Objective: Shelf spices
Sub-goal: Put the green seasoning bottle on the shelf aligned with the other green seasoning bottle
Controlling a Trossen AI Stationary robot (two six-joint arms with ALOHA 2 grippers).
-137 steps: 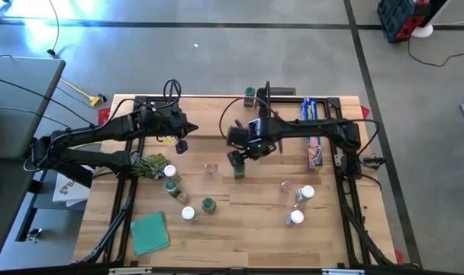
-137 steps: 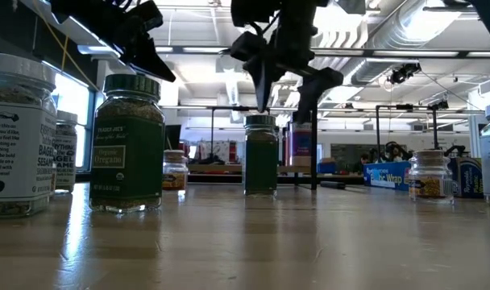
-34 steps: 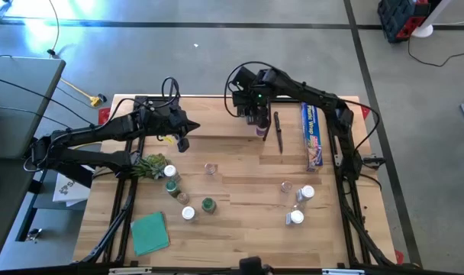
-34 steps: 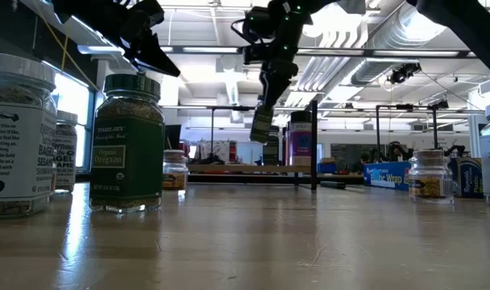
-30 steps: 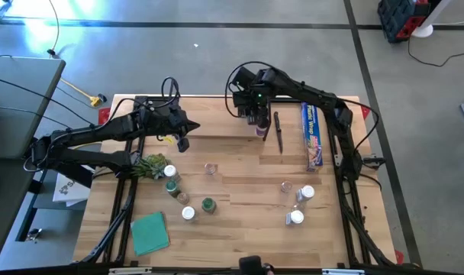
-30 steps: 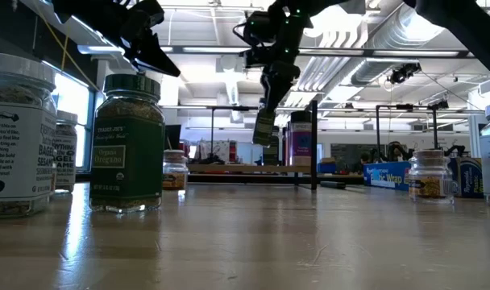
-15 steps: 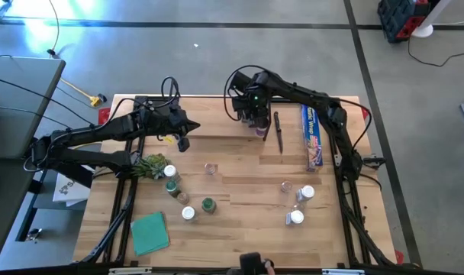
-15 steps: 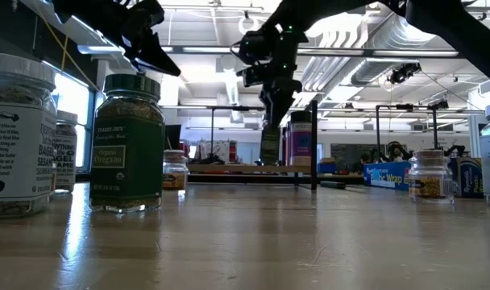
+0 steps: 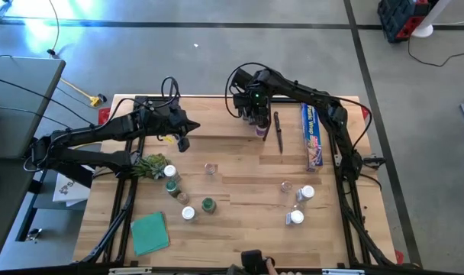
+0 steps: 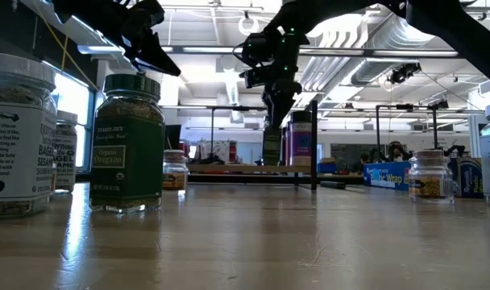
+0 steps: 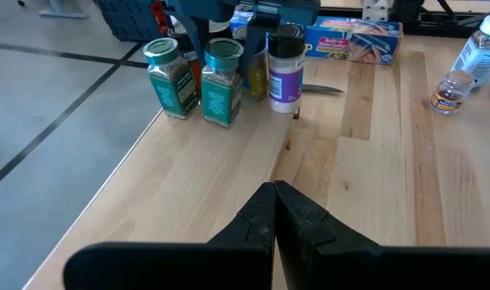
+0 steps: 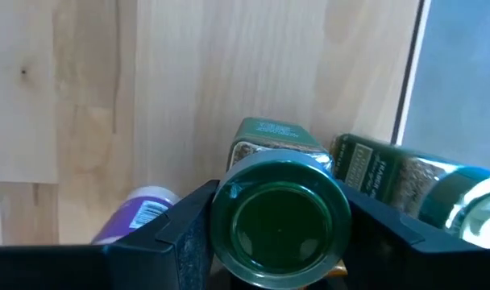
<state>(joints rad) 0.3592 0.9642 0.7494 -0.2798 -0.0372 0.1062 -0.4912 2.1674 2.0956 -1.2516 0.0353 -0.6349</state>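
Two arms show from above: the right tool (image 9: 251, 114) reaches to the far edge of the worktop (image 9: 240, 229), over the shelf (image 9: 217, 114), where it hides the jar it stands at; the left tool (image 9: 182, 143) hangs over the shelf's left part with its fingers together, holding nothing. Spice jars stand scattered on the near worktop, beside a green leafy bunch (image 9: 146, 164) and a green cloth (image 9: 149, 233); a blue wrap box (image 9: 312, 134) lies at the right.

From table height, the right tool (image 10: 273, 105) stands directly above a green-lidded jar (image 10: 271, 145) resting upright on the shelf (image 10: 229, 169).

The left wrist view shows its own fingers (image 11: 273, 221) pressed shut, and ahead two green jars (image 11: 221, 72) and a purple-labelled jar (image 11: 284, 72) standing in a row.

In the right wrist view the fingers (image 12: 188, 234) flank the green lid (image 12: 281, 221); whether they touch it or stand just clear cannot be told.
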